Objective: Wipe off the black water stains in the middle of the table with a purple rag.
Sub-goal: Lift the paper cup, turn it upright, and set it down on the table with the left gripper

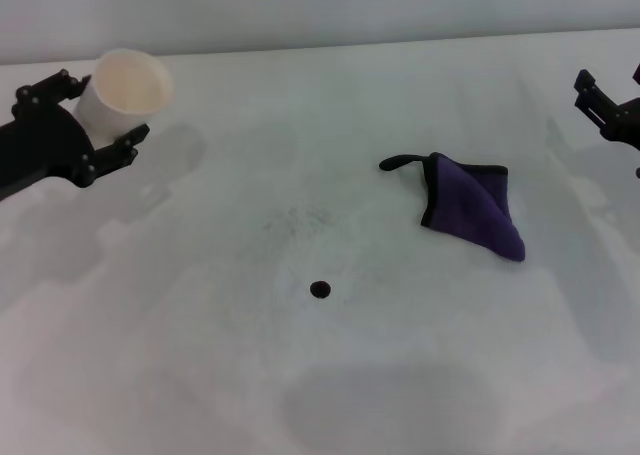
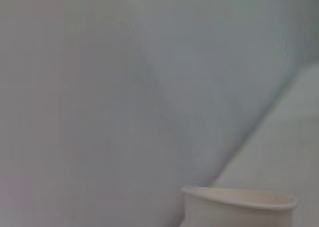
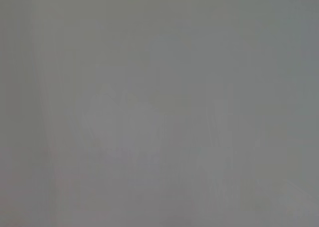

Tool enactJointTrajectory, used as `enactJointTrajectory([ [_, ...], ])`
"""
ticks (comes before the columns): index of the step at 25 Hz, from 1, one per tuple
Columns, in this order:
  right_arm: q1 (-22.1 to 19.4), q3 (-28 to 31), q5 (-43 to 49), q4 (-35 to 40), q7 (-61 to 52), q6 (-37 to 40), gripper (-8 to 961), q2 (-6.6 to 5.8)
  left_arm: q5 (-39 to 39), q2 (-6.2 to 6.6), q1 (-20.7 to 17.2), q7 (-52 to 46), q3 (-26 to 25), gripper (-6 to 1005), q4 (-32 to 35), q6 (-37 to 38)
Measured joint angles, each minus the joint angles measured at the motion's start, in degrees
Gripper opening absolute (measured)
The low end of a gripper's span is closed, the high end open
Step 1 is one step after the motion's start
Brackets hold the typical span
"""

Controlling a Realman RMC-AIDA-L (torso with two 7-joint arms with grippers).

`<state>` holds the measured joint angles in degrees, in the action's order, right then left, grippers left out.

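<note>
Lying untouched right of stain point(image 1: 319, 289) (possibly folded): purple rag point(image 1: 468, 205).

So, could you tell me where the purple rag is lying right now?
In the head view the purple rag lies flat on the table, right of centre, up and to the right of the black dot; neither gripper touches it.

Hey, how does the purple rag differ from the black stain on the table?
The purple rag is far larger than the black stain. The rag is a folded, angular cloth with black edging and a loop tail; the stain is a tiny round dot. The rag lies toward the robot's right, the stain nearer the middle. Both rest untouched on the white table.
</note>
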<state>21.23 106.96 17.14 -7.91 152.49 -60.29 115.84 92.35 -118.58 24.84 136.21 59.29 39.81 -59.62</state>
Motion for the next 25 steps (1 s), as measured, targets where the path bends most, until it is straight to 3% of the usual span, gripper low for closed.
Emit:
enactJointTrajectory([
  [11,1.13,-0.30,0.00,-0.07,0.00,0.15,860,0.00,31.07,-0.41,1.86,9.12,0.34,729,-23.39,-4.35],
  [18,1.18,-0.24,0.00,-0.05,0.00,0.18,860,0.09,34.44,-0.70,5.25,9.67,1.52,727,-31.95,-4.49],
  [25,1.18,-0.36,0.10,0.07,0.00,0.18,860,0.09,35.10,-1.20,5.71,9.71,1.26,724,-34.51,-2.92],
])
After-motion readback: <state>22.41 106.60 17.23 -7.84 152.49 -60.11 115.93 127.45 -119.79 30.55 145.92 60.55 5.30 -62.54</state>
